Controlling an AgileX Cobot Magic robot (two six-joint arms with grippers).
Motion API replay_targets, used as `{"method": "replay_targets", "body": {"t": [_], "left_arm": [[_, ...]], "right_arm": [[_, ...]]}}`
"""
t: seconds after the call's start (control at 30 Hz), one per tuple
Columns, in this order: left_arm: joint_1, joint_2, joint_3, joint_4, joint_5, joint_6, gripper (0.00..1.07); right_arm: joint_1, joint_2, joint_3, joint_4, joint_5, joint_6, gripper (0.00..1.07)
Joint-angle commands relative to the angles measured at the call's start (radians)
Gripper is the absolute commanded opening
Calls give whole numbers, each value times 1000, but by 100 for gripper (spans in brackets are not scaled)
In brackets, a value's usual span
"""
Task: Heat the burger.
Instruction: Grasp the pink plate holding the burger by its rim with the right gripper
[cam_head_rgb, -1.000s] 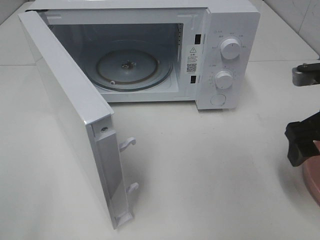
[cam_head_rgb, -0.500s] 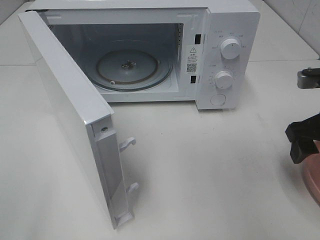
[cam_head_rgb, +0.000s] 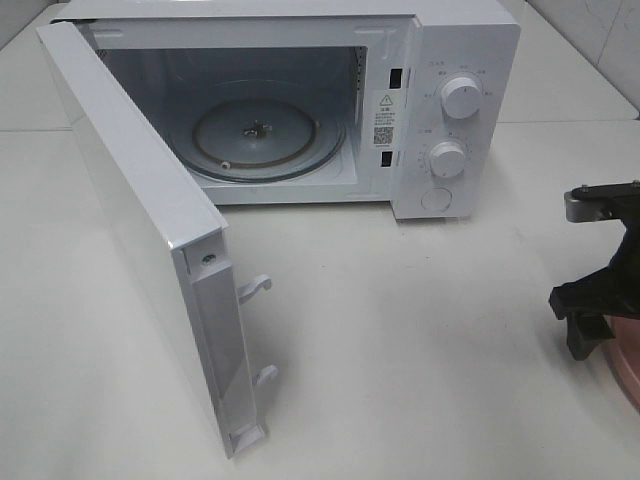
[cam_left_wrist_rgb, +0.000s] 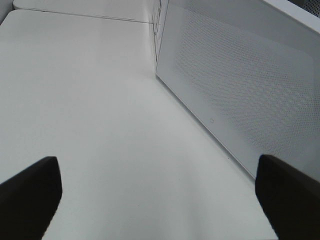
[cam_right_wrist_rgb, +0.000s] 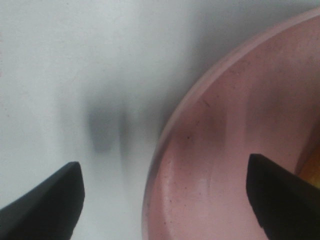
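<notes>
Right gripper (cam_right_wrist_rgb: 164, 170) wide open, empty, straddling the rim of the round pink plate (cam_right_wrist_rgb: 210, 90): one finger outside, one inside. The burger (cam_right_wrist_rgb: 312, 172) is just an orange sliver beyond my inner finger. Best to settle level and pinch the rim squarely, so nothing tips.
</notes>
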Motion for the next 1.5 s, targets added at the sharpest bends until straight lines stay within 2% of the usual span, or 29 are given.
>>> {"method": "replay_targets", "body": {"t": [0.03, 0.6, 0.7, 0.77, 0.8, 0.83, 0.87, 0.9, 0.93, 0.97, 1.0, 1.03, 1.07, 1.1, 1.13, 1.2, 1.5], "left_arm": [[0, -17, 0, -3, -10, -5, 98], [0, -17, 0, -3, -10, -5, 98], [0, -17, 0, -3, -10, -5, 98], [0, -17, 0, -3, -10, -5, 98], [0, -17, 0, -3, -10, -5, 98], [0, -17, 0, -3, -10, -5, 98], [0, -17, 0, -3, -10, -5, 98], [0, -17, 0, -3, -10, -5, 98], [0, -17, 0, -3, -10, -5, 98], [0, -17, 0, -3, -10, -5, 98], [0, -17, 0, -3, -10, -5, 98], [0, -17, 0, -3, -10, -5, 98], [0, -17, 0, -3, -10, -5, 98], [0, -17, 0, -3, -10, -5, 98], [0, -17, 0, -3, -10, -5, 98], [0, -17, 0, -3, -10, -5, 98], [0, -17, 0, -3, -10, -5, 98]], "right_arm": [[-13, 22, 5, -22, -10, 25, 83], [-13, 71, 5, -27, -24, 41, 77], [-13, 71, 5, -27, -21, 41, 73], [-13, 71, 25, -27, -35, 44, 66], [-13, 71, 25, -27, -35, 44, 66], [-13, 71, 37, -27, -37, 48, 59], [-13, 71, 37, -27, -37, 48, 59], [-13, 71, 39, -27, -37, 48, 55], [-13, 71, 39, -27, -36, 51, 45], [-13, 71, 39, -27, -36, 51, 45], [-13, 71, 39, -27, -36, 51, 39], [-13, 71, 39, -27, -35, 51, 25], [-13, 71, 39, -27, -35, 51, 25], [-13, 71, 39, -27, -30, 51, 13], [-13, 71, 39, -27, -30, 51, 13], [-13, 71, 39, -33, -28, 51, 0], [-9, 71, 39, -41, -23, 51, 0]]}}
